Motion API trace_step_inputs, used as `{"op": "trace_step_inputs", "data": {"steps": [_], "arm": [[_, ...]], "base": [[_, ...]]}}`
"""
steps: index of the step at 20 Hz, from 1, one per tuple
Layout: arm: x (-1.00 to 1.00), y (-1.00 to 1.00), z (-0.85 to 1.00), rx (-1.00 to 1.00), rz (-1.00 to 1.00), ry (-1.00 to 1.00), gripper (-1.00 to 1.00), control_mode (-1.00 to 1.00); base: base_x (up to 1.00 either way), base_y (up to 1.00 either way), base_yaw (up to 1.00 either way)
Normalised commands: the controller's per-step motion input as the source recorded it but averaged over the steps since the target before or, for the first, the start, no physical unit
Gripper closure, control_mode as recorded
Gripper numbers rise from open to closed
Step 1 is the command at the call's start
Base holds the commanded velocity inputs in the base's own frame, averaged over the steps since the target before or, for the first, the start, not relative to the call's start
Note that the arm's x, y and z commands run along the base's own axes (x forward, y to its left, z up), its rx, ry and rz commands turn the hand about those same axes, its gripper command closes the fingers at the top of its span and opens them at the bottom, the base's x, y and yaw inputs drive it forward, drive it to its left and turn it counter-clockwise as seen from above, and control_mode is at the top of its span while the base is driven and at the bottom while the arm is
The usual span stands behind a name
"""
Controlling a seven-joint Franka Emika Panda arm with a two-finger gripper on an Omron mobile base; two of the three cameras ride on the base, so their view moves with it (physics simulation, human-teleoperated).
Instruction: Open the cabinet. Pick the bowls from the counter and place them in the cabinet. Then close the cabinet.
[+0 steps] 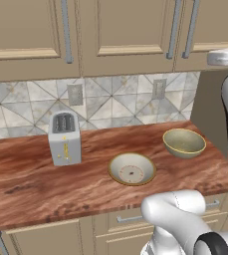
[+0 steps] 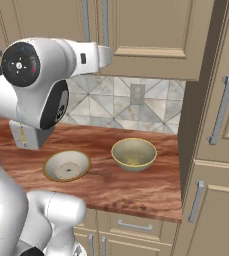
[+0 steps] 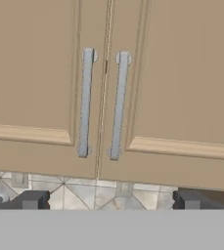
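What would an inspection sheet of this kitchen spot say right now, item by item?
Surface: counter, reddish-brown wood grain, dry and tidy.
Job's things: cabinet has both doors shut, handles side by side; deep bowl and shallow bowl sit apart on the counter, both upright and empty.
Clutter: toaster stands to the left of the bowls in the left base view.
Grippers: gripper is open, empty, facing the cabinet handles without touching them.
Cables: nothing seen.
Surroundings: tiled backsplash with two wall outlets; drawer units under the counter; tall cabinet to the right.
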Motion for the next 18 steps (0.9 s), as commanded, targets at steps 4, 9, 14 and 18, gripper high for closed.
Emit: {"op": "trace_step_inputs", "data": {"steps": [4, 9, 14, 18], "arm": [[0.37, 0.0, 0.0, 0.0, 0.0, -0.01, -1.0, -1.0], [0.51, 0.0, 0.0, 0.0, 0.0, 0.0, -1.0, -1.0], [0.53, 0.0, -0.02, 0.0, 0.01, 0.0, -1.0, -1.0], [0.6, 0.0, -0.14, 0.0, 0.01, 0.0, -1.0, -1.0]], "base": [[0.0, 0.0, 0.0], [0.0, 0.0, 0.0], [0.0, 0.0, 0.0], [0.0, 0.0, 0.0]]}}
